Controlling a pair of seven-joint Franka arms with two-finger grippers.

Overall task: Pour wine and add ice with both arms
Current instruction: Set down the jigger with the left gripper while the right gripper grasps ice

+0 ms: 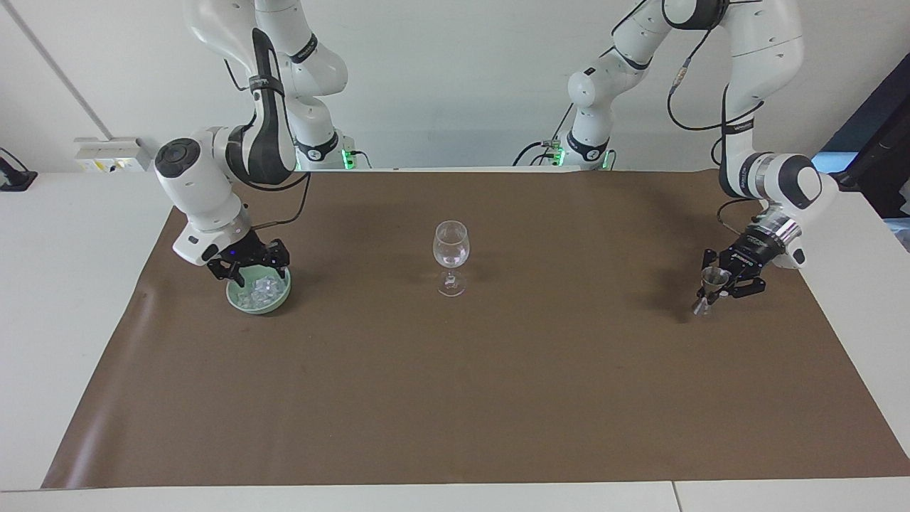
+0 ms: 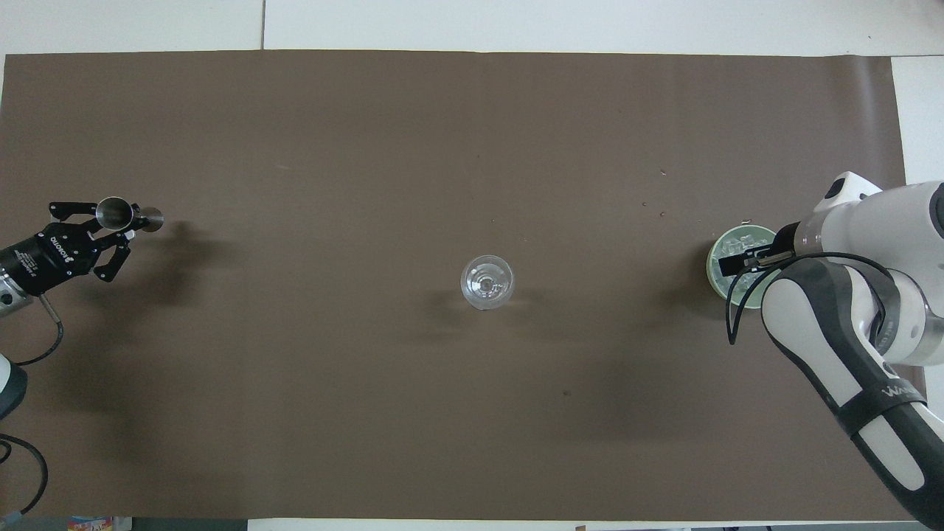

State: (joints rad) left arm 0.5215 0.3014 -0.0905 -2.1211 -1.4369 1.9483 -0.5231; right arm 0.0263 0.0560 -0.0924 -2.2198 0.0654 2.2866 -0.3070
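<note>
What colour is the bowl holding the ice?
Pale mint green; the bowl shows best in the facing view.

One glass (image 1: 451, 257), one bowl (image 1: 258, 301), one jigger (image 1: 708, 289)

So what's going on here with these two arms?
The right gripper is down in the green bowl of ice at its end of the mat, not visibly holding a cube yet. The left gripper is shut on a metal jigger, holding it tilted just above the mat at the other end. A wine glass stands upright between them in the middle, untouched by either arm.
</note>
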